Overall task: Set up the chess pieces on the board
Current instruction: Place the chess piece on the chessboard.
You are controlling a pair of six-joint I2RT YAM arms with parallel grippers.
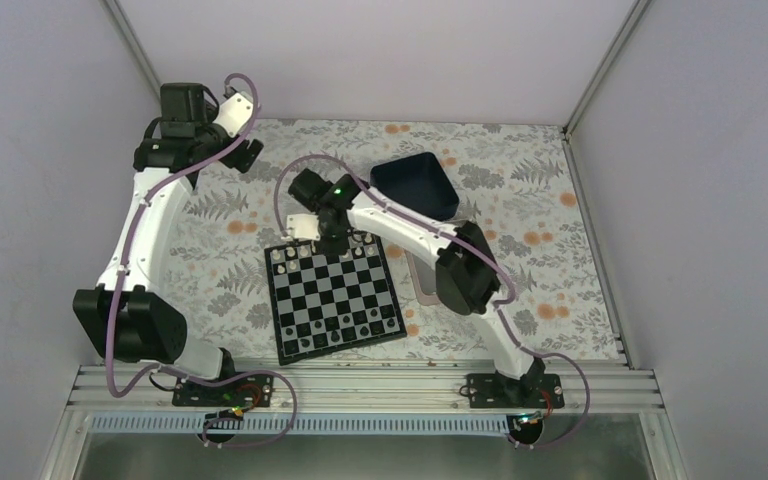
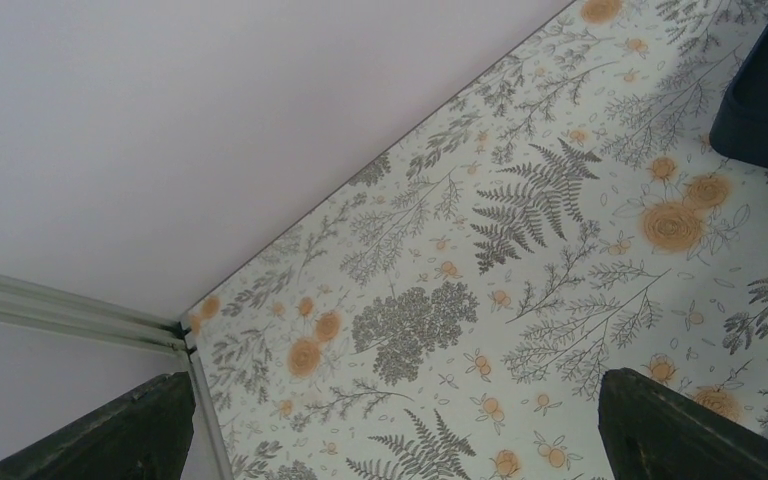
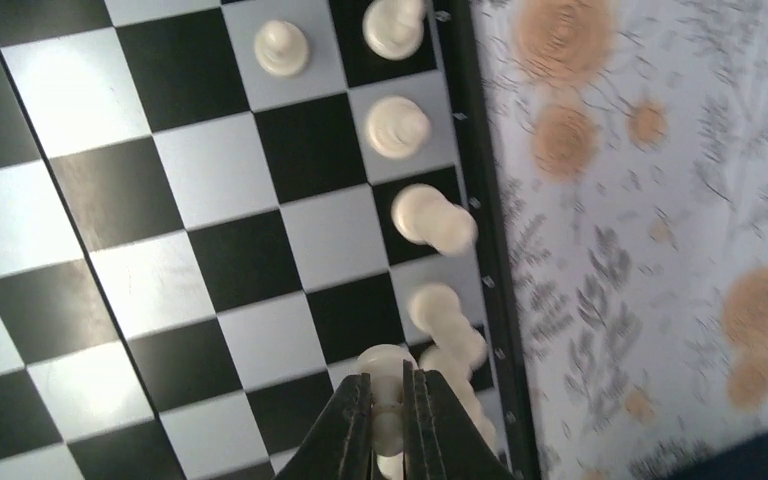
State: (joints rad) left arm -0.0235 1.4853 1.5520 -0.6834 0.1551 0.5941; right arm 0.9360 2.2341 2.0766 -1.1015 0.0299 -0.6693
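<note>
The checkered board (image 1: 332,295) lies flat at the table's middle, with cream-white chess pieces (image 1: 290,256) along its far rows and black pieces (image 1: 350,328) along its near rows. My right gripper (image 1: 331,240) hangs over the board's far edge. In the right wrist view the right gripper (image 3: 388,395) is shut on a cream-white pawn (image 3: 386,368), held over the board (image 3: 140,200) near its edge row, where several white pieces (image 3: 397,127) stand. My left gripper (image 1: 243,150) is raised at the far left, open and empty; its fingers (image 2: 675,425) frame bare floral cloth.
A dark blue square box (image 1: 415,187) sits behind the board at the right, also in the left wrist view (image 2: 765,95). A silver tin (image 1: 422,280) is partly hidden under my right arm. Grey walls bound the table on three sides.
</note>
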